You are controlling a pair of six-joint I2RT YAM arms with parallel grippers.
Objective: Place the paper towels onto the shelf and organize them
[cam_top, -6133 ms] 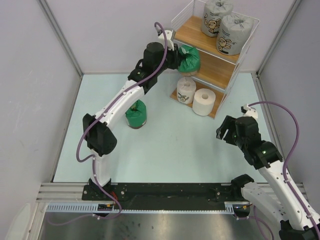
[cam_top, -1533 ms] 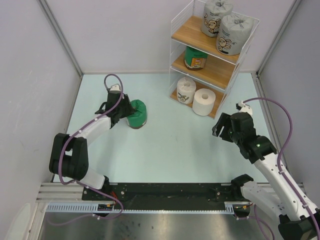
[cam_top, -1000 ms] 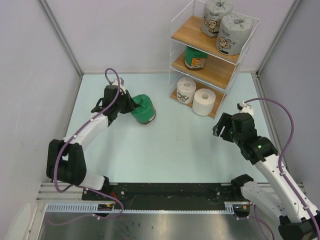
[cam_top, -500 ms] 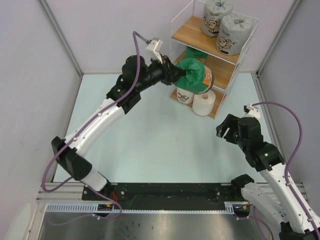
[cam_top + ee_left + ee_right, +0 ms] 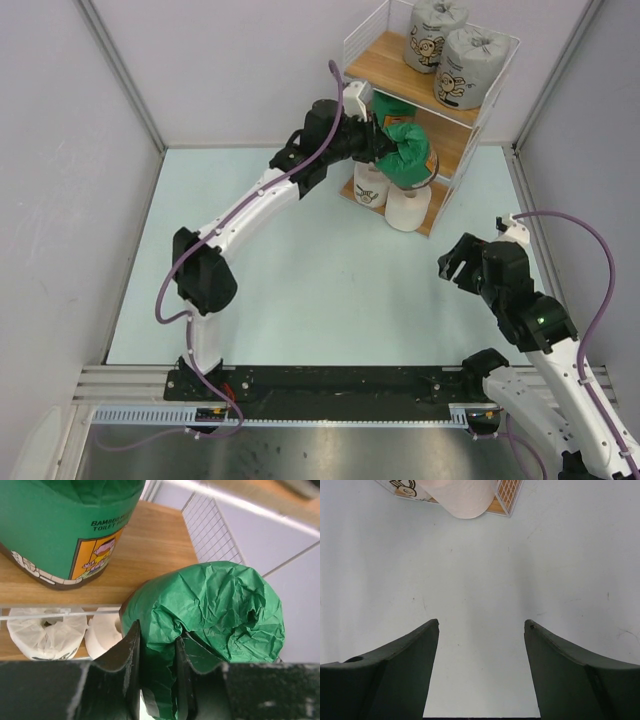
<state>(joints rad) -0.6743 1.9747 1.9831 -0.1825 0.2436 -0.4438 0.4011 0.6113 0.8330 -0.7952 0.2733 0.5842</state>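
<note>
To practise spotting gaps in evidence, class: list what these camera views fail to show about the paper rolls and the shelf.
- Top view: the shelved green roll is mostly hidden behind the carried green roll in the left gripper.
- Left wrist view: the shelved green roll's top is cut off by the upper edge.
- Right wrist view: the bare white roll is cut off by the upper edge.

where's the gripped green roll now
Top view, upper centre: the green roll is held by the left gripper at the front of the shelf's middle board, beside the other green roll.
</note>
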